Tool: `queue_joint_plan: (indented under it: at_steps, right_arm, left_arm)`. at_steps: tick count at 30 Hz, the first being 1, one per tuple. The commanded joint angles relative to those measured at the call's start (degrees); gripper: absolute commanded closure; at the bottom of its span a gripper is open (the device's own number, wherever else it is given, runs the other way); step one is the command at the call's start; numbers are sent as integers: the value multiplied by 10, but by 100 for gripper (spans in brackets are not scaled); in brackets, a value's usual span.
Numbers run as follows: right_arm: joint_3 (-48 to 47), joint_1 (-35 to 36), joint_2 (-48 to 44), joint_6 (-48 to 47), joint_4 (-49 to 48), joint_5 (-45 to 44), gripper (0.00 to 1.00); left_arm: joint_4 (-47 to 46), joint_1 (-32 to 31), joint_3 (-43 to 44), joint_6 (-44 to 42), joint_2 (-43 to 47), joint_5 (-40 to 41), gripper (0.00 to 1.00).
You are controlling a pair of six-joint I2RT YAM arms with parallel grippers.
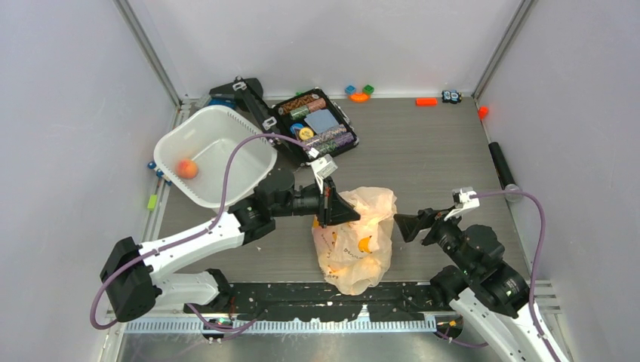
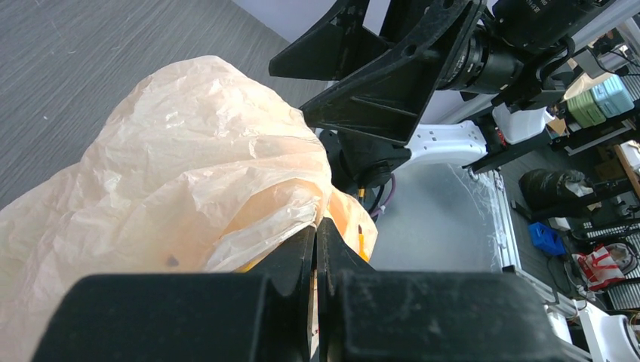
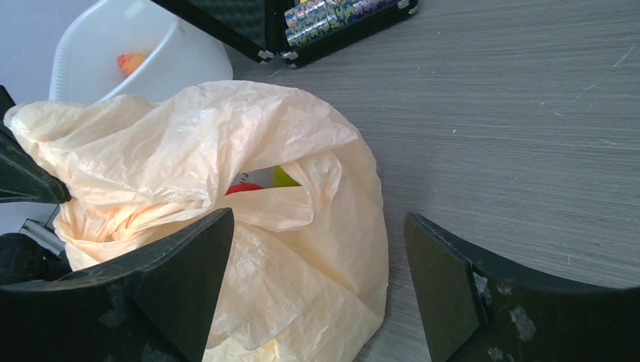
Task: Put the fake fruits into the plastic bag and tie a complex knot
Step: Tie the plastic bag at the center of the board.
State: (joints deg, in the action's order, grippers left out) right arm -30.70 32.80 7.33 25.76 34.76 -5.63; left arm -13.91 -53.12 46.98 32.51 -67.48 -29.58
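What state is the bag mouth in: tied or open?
Open: no knot; a gap in the plastic bag shows fake fruits inside.

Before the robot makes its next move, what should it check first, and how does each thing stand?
1. Left claw gripping the plastic bag: ok, shut on its crumpled top.
2. Right claw free: ok, open beside the bag, holding nothing.
3. All fruit bagged: not ok, an orange fruit lies in the white tub.
4. Some fruit inside: ok, a red fruit shows through the bag's mouth.
5. Knot tied: not ok, the mouth gapes.
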Motion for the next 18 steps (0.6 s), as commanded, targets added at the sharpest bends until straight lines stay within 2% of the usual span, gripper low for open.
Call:
queue_joint_plan:
  at_steps: [1, 6, 8, 10, 14, 18]
  right_arm:
    - [-10, -2, 14, 16, 5, -9, 9]
    - [7, -2, -5, 31, -26, 31, 9]
    - [24, -2, 3, 28, -51, 76, 9]
    - [39, -2, 32, 24, -84, 164, 10]
    - [59, -2, 88, 15, -161, 286, 9]
    - [84, -1, 88, 17, -242, 331, 8]
  left_arm:
    - [-31, 3, -6, -7, 15, 3, 100]
    - [-35, 3, -18, -11, 28, 24, 100]
    - [-40, 3, -23, -11, 31, 31, 100]
    - [-53, 3, -30, -10, 33, 38, 100]
    - [-76, 3, -40, -6, 31, 43, 100]
    - [-110, 3, -55, 0, 29, 45, 100]
